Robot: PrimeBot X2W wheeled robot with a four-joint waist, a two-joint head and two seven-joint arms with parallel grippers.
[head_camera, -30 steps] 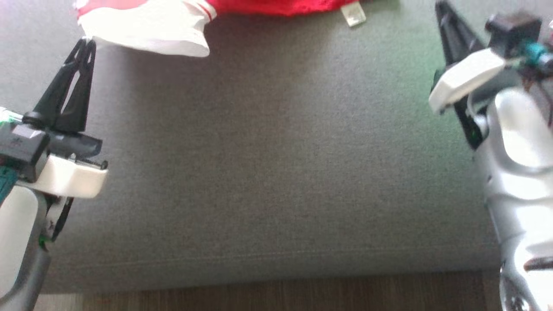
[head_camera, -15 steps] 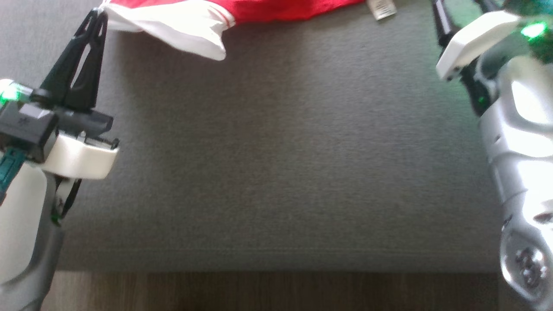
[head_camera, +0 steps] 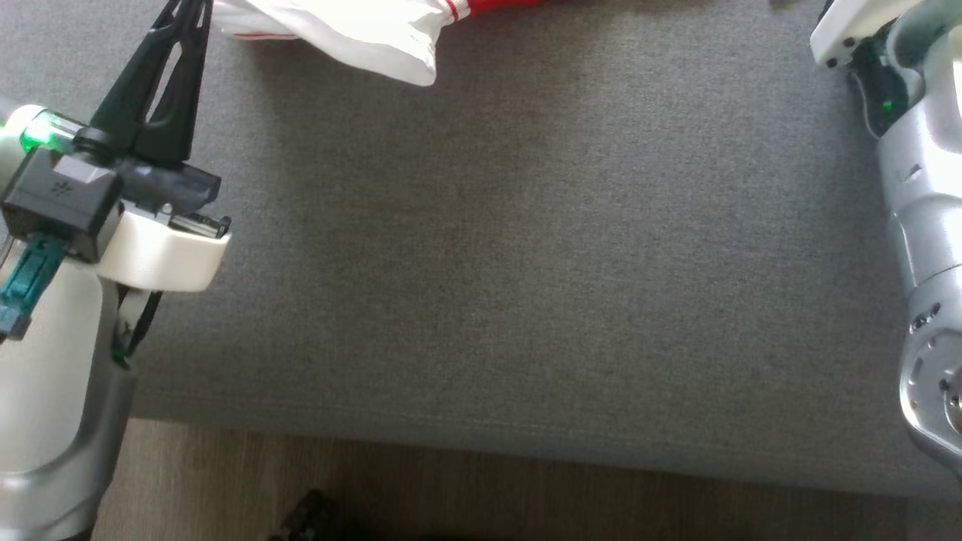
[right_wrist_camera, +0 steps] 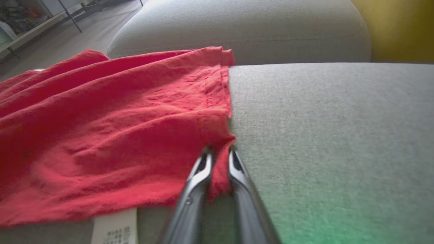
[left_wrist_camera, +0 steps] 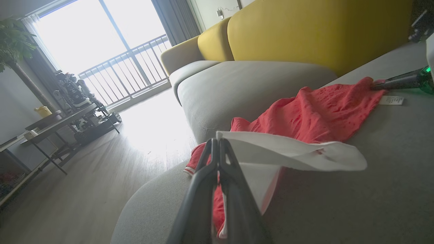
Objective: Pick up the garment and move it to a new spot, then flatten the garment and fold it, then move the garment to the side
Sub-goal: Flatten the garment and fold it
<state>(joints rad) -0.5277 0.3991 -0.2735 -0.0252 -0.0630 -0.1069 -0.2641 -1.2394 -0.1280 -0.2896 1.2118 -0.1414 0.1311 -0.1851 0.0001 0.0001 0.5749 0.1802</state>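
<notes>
One red-and-white garment (left_wrist_camera: pixel 312 112): left claw (left_wrist_camera: pixel 216 141) pinches white sleeve (left_wrist_camera: pixel 291 154), right claw (right_wrist_camera: pixel 219 151) pinches red corner (right_wrist_camera: pixel 220 135). Best spread evenly, cloth taut.

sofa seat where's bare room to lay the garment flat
The grey seat is bare between the left arm and right arm, from the garment at the far edge to the front edge by the floor. Crowded along the far strip, where the garment lies.
</notes>
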